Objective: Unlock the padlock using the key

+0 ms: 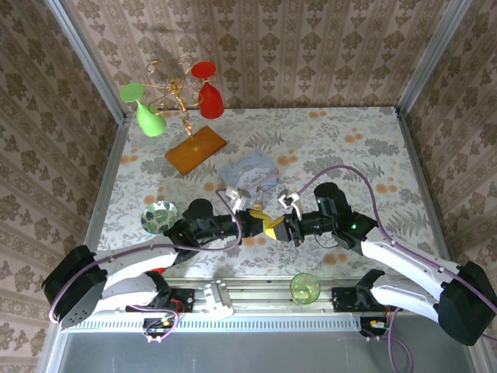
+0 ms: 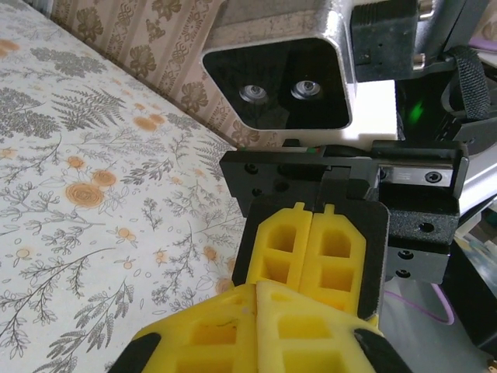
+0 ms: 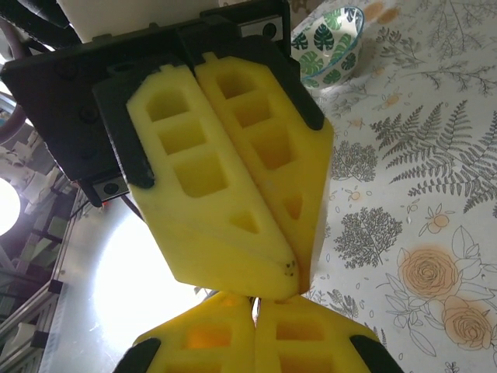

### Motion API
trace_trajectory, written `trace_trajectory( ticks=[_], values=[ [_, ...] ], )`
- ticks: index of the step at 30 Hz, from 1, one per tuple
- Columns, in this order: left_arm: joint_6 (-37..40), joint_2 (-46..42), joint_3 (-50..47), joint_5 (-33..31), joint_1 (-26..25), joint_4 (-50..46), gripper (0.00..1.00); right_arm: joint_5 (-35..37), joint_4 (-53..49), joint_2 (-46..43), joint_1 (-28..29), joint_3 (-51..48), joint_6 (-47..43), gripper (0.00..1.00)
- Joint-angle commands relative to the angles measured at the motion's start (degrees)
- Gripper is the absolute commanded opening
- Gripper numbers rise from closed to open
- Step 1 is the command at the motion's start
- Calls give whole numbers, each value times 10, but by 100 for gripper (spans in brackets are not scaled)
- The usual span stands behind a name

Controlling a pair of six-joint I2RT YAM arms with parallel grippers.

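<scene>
Left gripper (image 1: pixel 262 221) and right gripper (image 1: pixel 276 228) meet tip to tip over the near-centre counter (image 1: pixel 373 167), well off its side edges; pale blue tin (image 1: pixel 250 172) just behind. Both pairs of fingers (image 3: pixel 233 163) pressed together. Cannot tell where padlock or key lies: too small.
</scene>
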Motion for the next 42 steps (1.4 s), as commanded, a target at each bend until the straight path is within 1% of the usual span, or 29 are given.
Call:
trace_trajectory(
  ticks=[1,4,5,6,8,10,15,17,18,20,24,26,29,31,33,35,37,39,40,41,42],
  values=[
    [-14,4,1,24,-4,46,0,-7,40,-15,-8,-7,11,0],
    [-17,6,-3,22,-5,49,0,-3,56,-18,-11,-11,19,0],
    [-18,6,-5,19,-5,47,5,-2,54,-18,-11,-10,18,0],
    [-20,5,-7,18,-5,50,7,-2,51,-17,-11,-8,16,0],
    [-23,5,-9,18,-6,57,10,-2,50,-15,-12,-8,15,0],
    [-23,5,-8,18,-6,49,9,1,58,-17,-13,-12,19,0],
    [-31,0,-12,9,-6,54,1,11,72,-20,-15,-19,26,0],
    [-34,1,-9,11,-6,55,1,10,84,-18,-15,-22,31,0],
    [-36,3,-9,11,-6,55,4,9,94,-17,-15,-25,37,0],
    [-39,4,-13,11,-6,65,6,9,117,-17,-16,-30,48,0],
    [-71,2,-38,-7,2,120,15,10,110,-15,-16,-26,44,0],
    [-92,4,-46,-6,9,152,15,8,105,-14,-16,-26,42,0],
    [-97,11,-42,4,12,159,14,6,107,-9,-16,-25,43,0],
    [-90,16,-35,17,11,152,12,4,109,-4,-16,-23,44,0],
    [-82,18,-28,17,11,133,4,-1,109,0,-16,-20,44,0],
    [-78,19,-25,22,11,131,0,-1,96,4,-16,-15,36,0],
    [-76,16,-22,28,11,126,0,4,85,2,-16,-12,32,0],
    [-73,7,-25,21,11,114,0,13,89,-5,-17,-17,35,0],
    [-73,3,-29,15,12,115,0,19,92,-8,-17,-19,37,4],
    [-75,-3,-34,7,12,114,0,27,93,-12,-17,-21,40,20],
    [-76,-10,-37,-5,13,109,0,35,92,-16,-17,-23,42,41]
  ],
)
